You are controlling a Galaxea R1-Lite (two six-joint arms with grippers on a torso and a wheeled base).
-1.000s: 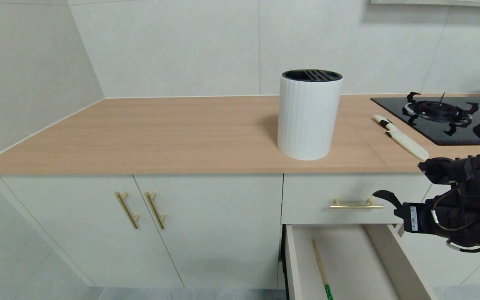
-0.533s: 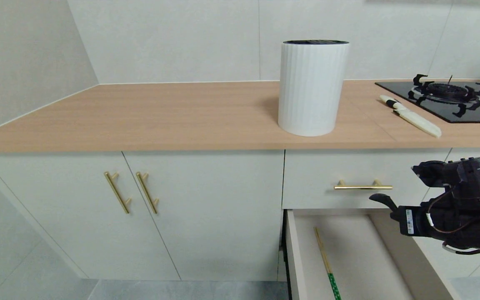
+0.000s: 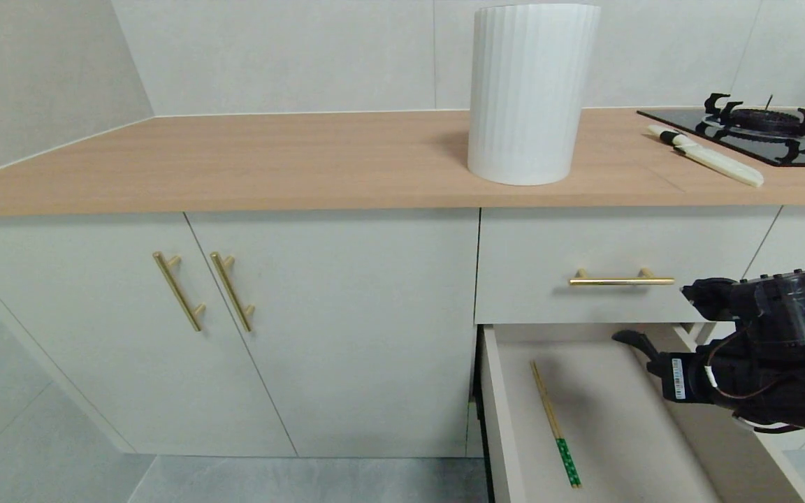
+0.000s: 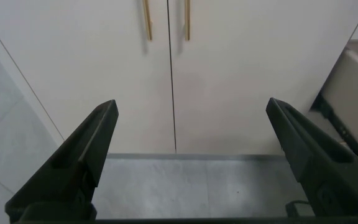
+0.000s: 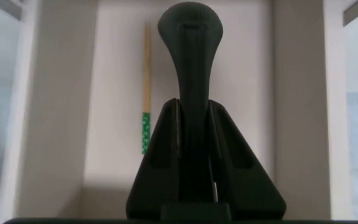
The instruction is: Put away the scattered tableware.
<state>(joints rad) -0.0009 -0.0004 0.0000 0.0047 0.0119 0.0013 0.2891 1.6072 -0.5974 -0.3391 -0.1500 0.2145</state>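
A pair of wooden chopsticks [image 3: 555,426] with green ends lies inside the open lower drawer [image 3: 502,426]; the right wrist view shows the chopsticks [image 5: 146,93] beside my finger. My right gripper [image 3: 627,337] hangs over the drawer's right side, shut on a black spoon, its fingers [image 5: 188,37] pointing into the drawer. A cream knife [image 3: 706,155] with a black band lies on the wooden counter near the stove. The white ribbed holder [image 3: 530,91] stands on the counter above the drawers. My left gripper [image 4: 191,107] is open, low down, facing the cupboard doors.
A closed upper drawer with a brass handle [image 3: 621,281] sits just above the open one. A black gas stove [image 3: 766,122] occupies the counter's right end. Two cupboard doors with brass handles [image 3: 203,290] stand to the left. Grey tiled floor [image 4: 185,186] lies below.
The camera has sunk, so the counter and holder ride higher in the picture. Against the cabinet, my right gripper looks lower, but has hardly moved.
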